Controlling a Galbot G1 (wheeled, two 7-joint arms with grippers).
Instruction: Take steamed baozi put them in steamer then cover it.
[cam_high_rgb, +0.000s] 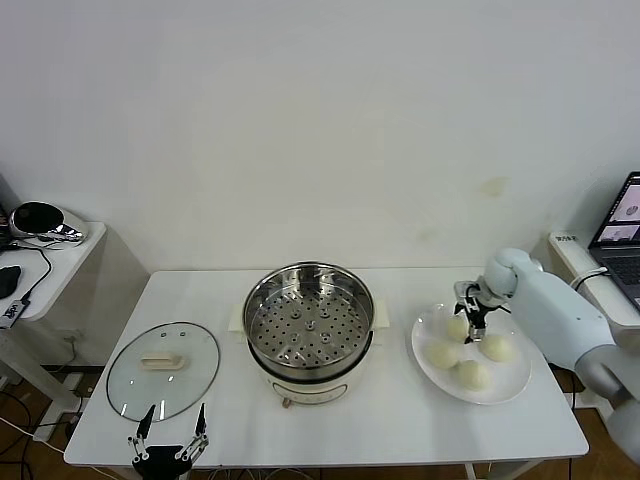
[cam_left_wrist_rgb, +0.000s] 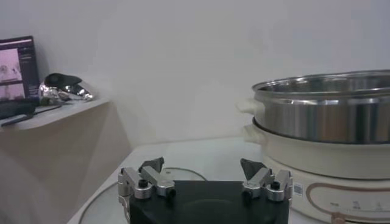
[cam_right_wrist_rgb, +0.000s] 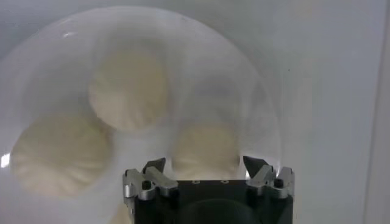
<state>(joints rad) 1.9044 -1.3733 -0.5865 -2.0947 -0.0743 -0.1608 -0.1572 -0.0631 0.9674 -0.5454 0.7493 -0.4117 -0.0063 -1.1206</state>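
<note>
A: Largest item first?
B: Table (cam_high_rgb: 400, 425), white, bearing everything listed here.

A: Next?
B: Steamer (cam_high_rgb: 309, 322), stainless pot on a cream-white base, centre of the table. Perforated tray visible inside, nothing on it. The left wrist view shows its steel wall and base (cam_left_wrist_rgb: 323, 128) close by.

A: The cover?
B: Cover (cam_high_rgb: 163, 368), clear glass with a cream handle, lying flat on the table to the steamer's left, apart from it.

A: The plate?
B: Plate (cam_high_rgb: 505, 385), white, flat, to the steamer's right. It carries the steamed baozi (cam_high_rgb: 472, 375), four pale buns grouped together. The right wrist view shows three of them clearly (cam_right_wrist_rgb: 129, 89); a fourth is mostly hidden behind the gripper body.

A: Right gripper?
B: Right gripper (cam_high_rgb: 473, 322), directly above the plate, over the bun nearest the wall. Fingers spread apart (cam_right_wrist_rgb: 206, 165), one bun lying between the tips below them; holding nothing.

A: Left gripper?
B: Left gripper (cam_high_rgb: 171, 422), low at the near table edge, just beside the cover's near rim. Fingers likewise spread wide (cam_left_wrist_rgb: 203, 166), holding nothing.
</note>
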